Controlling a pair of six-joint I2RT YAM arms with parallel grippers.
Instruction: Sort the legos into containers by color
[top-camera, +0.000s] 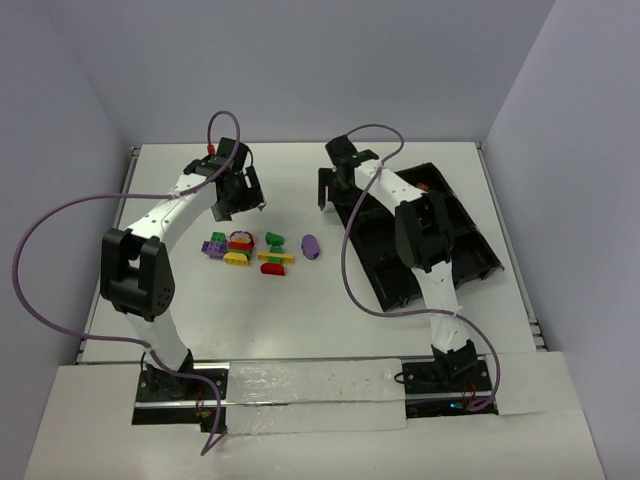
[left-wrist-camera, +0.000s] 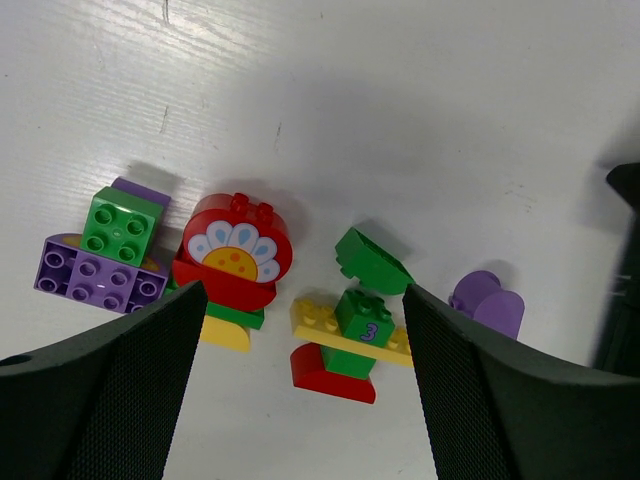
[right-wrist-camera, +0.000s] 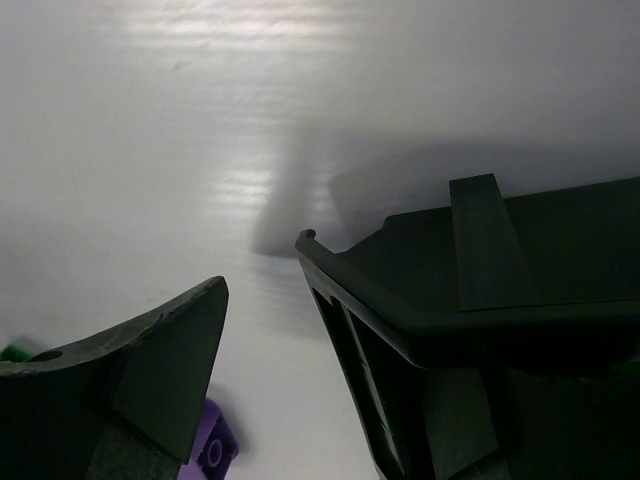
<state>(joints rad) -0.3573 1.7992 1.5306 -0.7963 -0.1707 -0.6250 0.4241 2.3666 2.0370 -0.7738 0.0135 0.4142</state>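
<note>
Several legos lie in a cluster on the white table, left of the black tray. My left gripper hovers open just beyond them. Below its jaws sits a yellow plate carrying a green brick marked 3 over a red curved brick. To the left lie a red flower brick and a green brick on a purple one. A purple brick lies apart. My right gripper is open, astride the far-left corner of the containers' tray; its left finger is clear of the rim.
The black divided tray lies slanted on the right half of the table, with a small orange piece in a far compartment. A loose green curved brick lies beyond the yellow plate. Purple cables loop off both arms.
</note>
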